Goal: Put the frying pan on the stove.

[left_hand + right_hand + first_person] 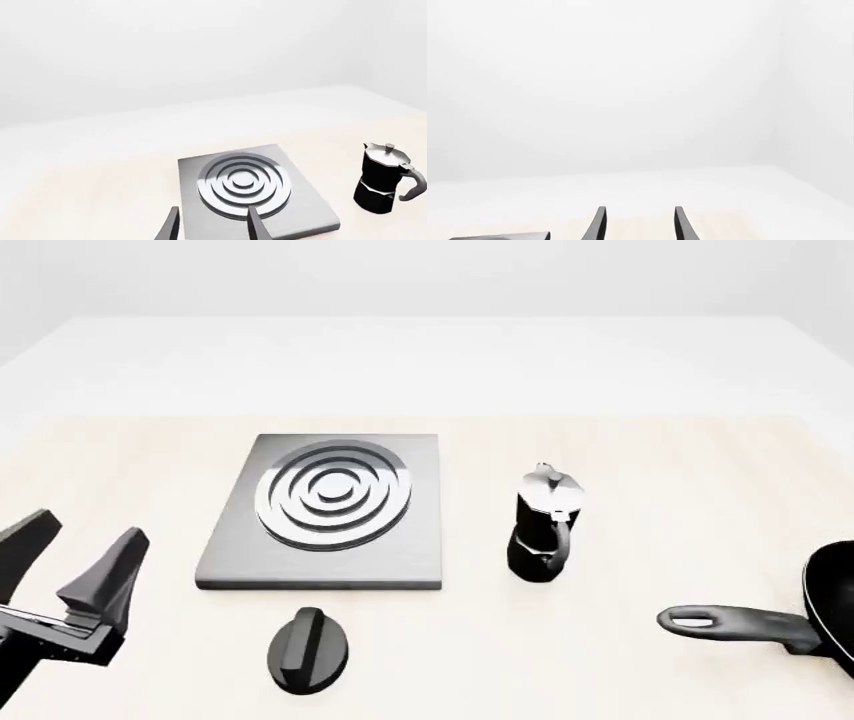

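Note:
The frying pan (835, 608) lies on the table at the far right of the front view, cut off by the frame edge, with its long grey handle (737, 623) pointing left. The stove (400, 540), a grey slab with silver rings, sits left of centre and also shows in the left wrist view, stove (303, 207). My left gripper (91, 526) hovers open near the front left, short of the stove, with nothing between its fingers. It shows in its own view as left gripper (212, 210). My right gripper (638, 210) is open and holds nothing; the front view does not show it.
A black and silver moka pot (545, 528) stands upright between the stove and the pan, also seen as moka pot (383, 179). A small black oval knob (310, 648) lies in front of the stove. A grey corner (500, 236) shows low in the right wrist view.

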